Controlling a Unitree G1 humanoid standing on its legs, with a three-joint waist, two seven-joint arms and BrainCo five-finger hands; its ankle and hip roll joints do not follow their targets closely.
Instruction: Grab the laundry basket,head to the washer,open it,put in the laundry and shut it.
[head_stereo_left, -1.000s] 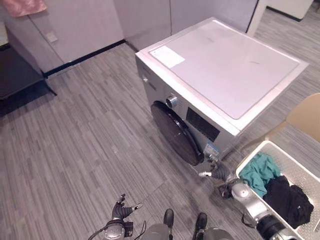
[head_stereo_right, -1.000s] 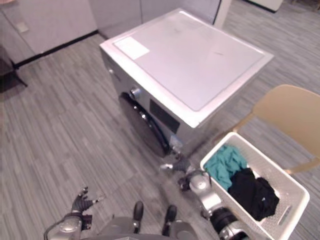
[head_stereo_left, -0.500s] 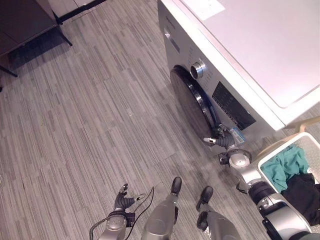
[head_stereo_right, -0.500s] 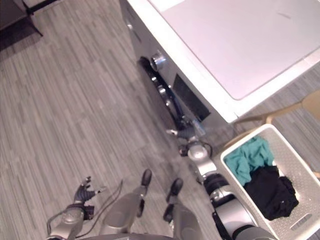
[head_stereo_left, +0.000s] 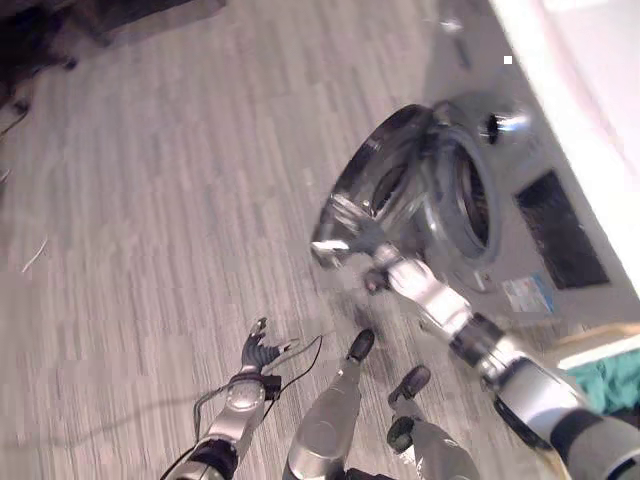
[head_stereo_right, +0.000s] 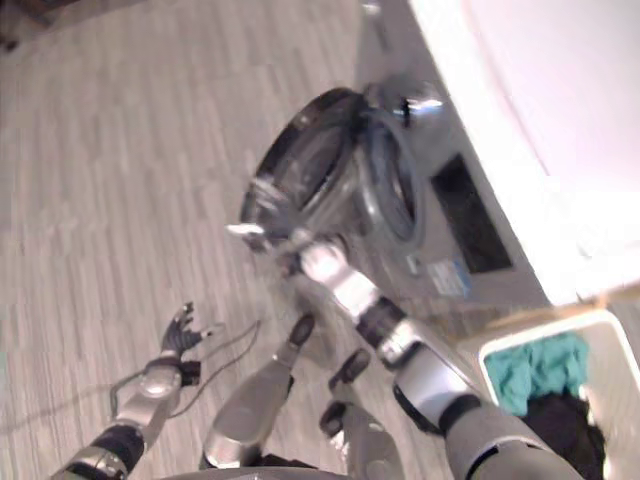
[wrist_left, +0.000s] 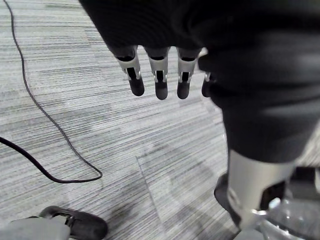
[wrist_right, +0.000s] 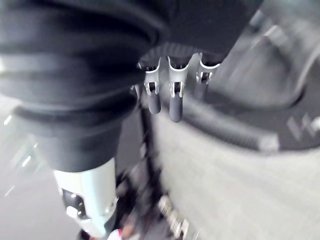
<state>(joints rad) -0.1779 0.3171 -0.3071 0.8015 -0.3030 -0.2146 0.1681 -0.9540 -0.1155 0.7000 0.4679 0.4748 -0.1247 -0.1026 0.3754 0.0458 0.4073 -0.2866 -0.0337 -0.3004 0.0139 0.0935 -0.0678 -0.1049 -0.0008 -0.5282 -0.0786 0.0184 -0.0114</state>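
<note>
Silver-grey washer (head_stereo_left: 560, 200) sits at the upper right of the left eye view, and its round dark door (head_stereo_left: 385, 180) is swung partway out, so the drum opening (head_stereo_left: 470, 200) and its grey seal are showing. The right hand (head_stereo_left: 345, 235) is at the door's outer lower edge, right against the rim; it's too smeared to say whether the fingers are hooked on it. The left hand (head_stereo_left: 258, 352) hangs low over the grey plank floor (head_stereo_left: 150, 200), fingers loosely spread and holding nothing.

Right eye view is the same deal, plus the white laundry basket (head_stereo_right: 600, 335) down in the lower right corner beside the washer, with teal laundry (head_stereo_right: 540, 365) and a black garment (head_stereo_right: 560, 420) in it.

Left wrist view: the left hand's fingers (wrist_left: 160, 80) point straight down, relaxed, over bare floor.

Right wrist view: the right hand's fingers (wrist_right: 172, 100) reach toward the dark door rim and the grey seal behind it, but whether they're touching it can't be told.

Compared with half a second ago, the door was flat shut against the front with the right hand at its lower edge; now it's open. The camera has also tipped down and closer, and the left hand is hanging about the same as before.
</note>
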